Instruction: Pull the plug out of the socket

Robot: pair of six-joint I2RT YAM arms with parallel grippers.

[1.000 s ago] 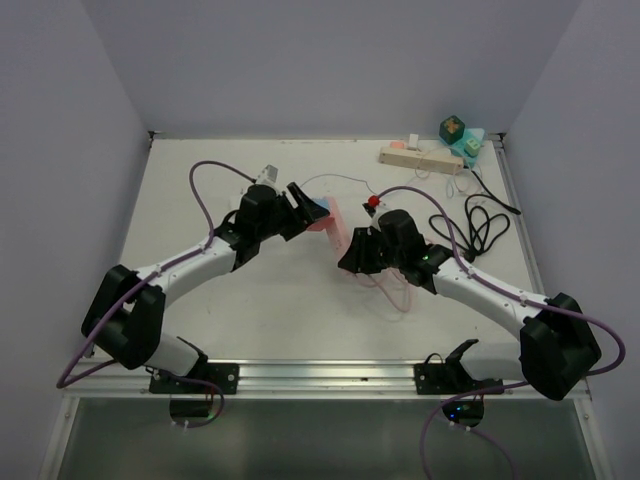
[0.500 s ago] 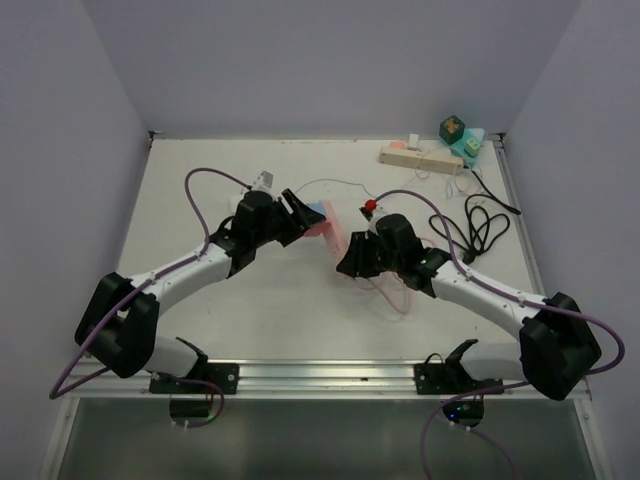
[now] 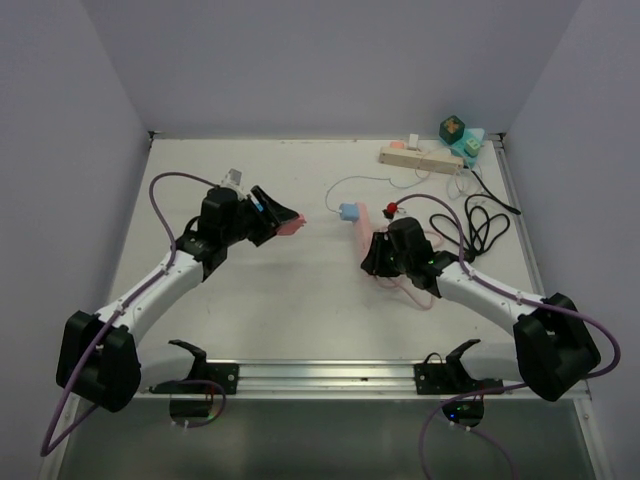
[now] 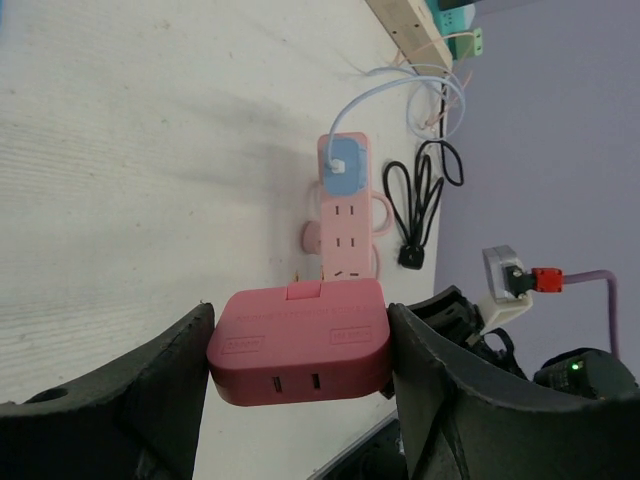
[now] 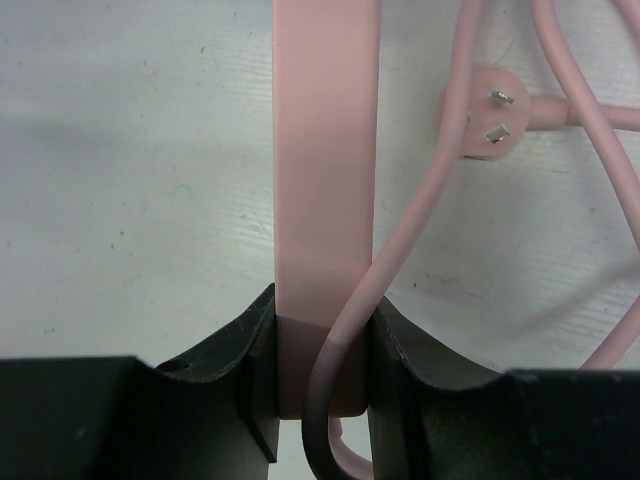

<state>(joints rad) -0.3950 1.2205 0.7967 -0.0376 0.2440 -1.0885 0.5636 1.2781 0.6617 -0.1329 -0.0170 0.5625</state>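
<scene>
Left claw (image 4: 300,335) is pinched on the pink plug block (image 4: 298,352), which is held left of centre over the desk (image 3: 260,300) and apart from the socket. The pink socket strip (image 4: 343,240) is seen lying to its right, with a blue plug (image 4: 342,168) seated at its far end and a pale wire (image 4: 400,85) led off toward the far edge. Right claw (image 5: 322,320) is clamped on the strip's near end, with the pink cord (image 5: 345,328) caught between the fingers alongside it. The cord's two-pin plug (image 5: 478,115) is noted lying on the desk just right of the strip. A black cable (image 3: 480,225) and a beige strip (image 3: 420,158) are noted far right.
</scene>
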